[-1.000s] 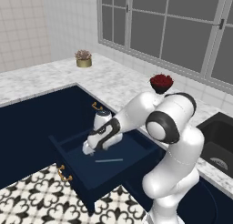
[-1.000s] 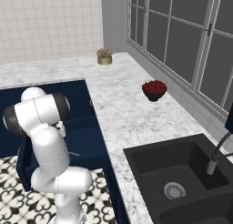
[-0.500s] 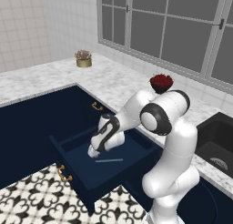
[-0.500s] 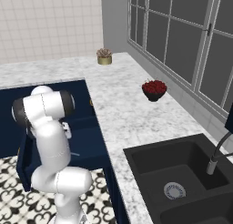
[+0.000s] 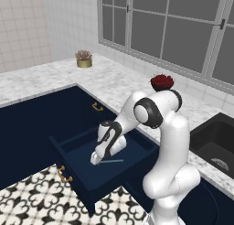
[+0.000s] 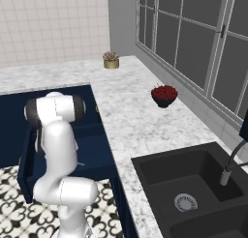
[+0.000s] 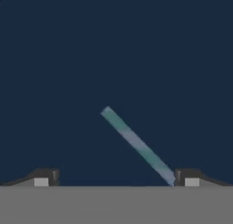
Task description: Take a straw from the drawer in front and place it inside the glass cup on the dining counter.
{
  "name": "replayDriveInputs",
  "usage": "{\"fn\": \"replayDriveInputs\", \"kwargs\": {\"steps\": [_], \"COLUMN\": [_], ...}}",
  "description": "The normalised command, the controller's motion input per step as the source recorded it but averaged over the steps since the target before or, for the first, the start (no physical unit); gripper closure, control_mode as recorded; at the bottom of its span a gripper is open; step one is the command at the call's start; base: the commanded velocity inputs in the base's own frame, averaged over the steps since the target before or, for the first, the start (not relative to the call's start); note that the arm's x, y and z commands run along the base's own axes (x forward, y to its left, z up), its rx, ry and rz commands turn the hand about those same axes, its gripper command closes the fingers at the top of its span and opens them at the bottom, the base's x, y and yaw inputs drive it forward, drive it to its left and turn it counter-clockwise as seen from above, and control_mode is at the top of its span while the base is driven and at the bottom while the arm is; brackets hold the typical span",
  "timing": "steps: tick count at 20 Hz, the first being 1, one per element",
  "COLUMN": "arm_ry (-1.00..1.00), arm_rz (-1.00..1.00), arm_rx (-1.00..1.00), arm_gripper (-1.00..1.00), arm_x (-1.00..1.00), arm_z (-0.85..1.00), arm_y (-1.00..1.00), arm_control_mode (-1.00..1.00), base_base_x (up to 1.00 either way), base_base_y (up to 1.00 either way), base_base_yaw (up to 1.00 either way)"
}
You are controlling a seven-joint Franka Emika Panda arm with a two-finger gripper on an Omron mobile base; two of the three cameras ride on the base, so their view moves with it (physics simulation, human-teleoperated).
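The gripper (image 5: 95, 161) has been lowered further into the open drawer (image 5: 73, 167), arm bent steeply downward. Fingers are spread wide, empty; the straw (image 7: 136, 145) lies flat between them.

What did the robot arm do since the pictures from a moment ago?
The gripper went lower into the open drawer, down toward the straw lying on the drawer floor. Its jaws are wide open with the straw lying between them, so nothing is grabbed yet. The straw stayed where it was, the drawer stayed pulled out, and the camera views did not shift.
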Motion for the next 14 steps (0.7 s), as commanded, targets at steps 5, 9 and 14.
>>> {"fn": "replayDriveInputs", "kwargs": {"steps": [5, 9, 14], "arm_ry": [0.00, 0.00, 0.00], "arm_rz": [0.12, 0.10, 0.07], "arm_rx": [0.00, 0.00, 0.00], "arm_gripper": [-1.00, -1.00, -1.00], "arm_x": [0.34, 0.04, 0.00], "arm_z": [-0.25, -0.29, -0.23], "arm_y": [0.00, 0.00, 0.00], "arm_control_mode": [-1.00, -1.00, -1.00], "base_base_x": [0.00, 0.00, 0.00], "base_base_y": [0.00, 0.00, 0.00], "base_base_yaw": [0.00, 0.00, 0.00]}}
